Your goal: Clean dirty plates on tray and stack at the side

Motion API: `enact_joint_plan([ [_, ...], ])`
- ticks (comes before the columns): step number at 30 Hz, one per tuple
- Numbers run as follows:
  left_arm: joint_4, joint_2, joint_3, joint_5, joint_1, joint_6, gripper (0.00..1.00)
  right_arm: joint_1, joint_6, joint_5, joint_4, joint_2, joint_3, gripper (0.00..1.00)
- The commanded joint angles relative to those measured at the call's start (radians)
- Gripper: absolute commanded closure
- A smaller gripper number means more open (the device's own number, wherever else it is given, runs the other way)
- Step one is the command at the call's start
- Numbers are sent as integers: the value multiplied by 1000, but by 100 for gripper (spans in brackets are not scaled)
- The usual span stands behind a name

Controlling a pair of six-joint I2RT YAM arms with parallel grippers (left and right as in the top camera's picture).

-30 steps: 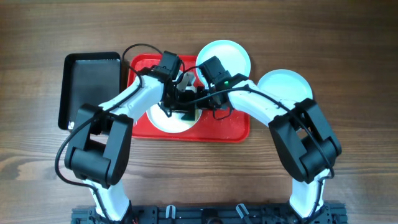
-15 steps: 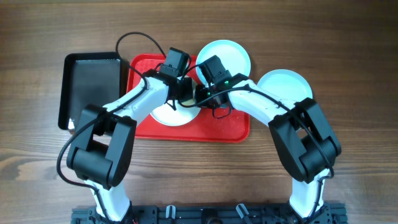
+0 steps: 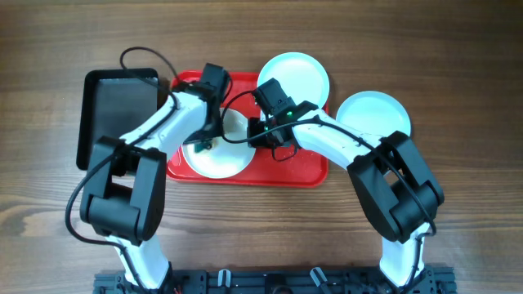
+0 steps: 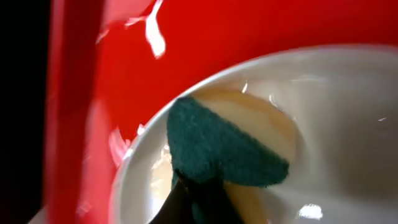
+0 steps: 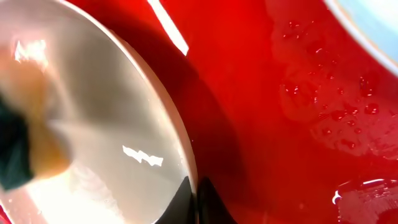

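First plate (image 3: 219, 157) lies in the red tray (image 3: 304, 166), toward its 8 o'clock side. The left fingers (image 4: 180, 208) pinch a green-and-yellow sponge (image 4: 217, 146) against the plate near its 9 o'clock edge. The right fingers (image 5: 208, 205) are clamped on its rim at 3 o'clock. Second plate (image 3: 296, 75) overlaps the tray's 1 o'clock corner. Third plate (image 3: 374, 110) rests on the desk (image 3: 466, 49) at the tray's 2 o'clock. A black tray (image 3: 114, 106) lies at the red tray's 9 o'clock.
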Motion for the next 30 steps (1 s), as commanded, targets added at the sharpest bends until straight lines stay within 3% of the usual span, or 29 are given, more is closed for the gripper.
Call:
enact_joint_plan([
  [1,-156,29,98,-21,65,-14,96,-10,-8,13,-20,22,-12,96],
  [6,-338,29,315,61,101,11,96,-10,-8,10,-27,22,-12,96],
  [11,-381,29,467,81,111,67,96,-10,-12,16,-23,22,-12,95],
  [14,-357,29,496,82,122,67,96,-10,-34,38,-10,23,-12,75],
  [18,-339,31,495,82,137,67,96,-10,-34,48,13,41,-12,72],
  [20,-333,31,494,82,146,67,96,-10,-33,47,21,56,-12,73],
  [24,-328,31,494,82,159,66,96,-10,-33,28,18,60,-12,96],
  [30,-330,31,494,83,167,67,96,-10,-39,5,-45,16,18,96],
])
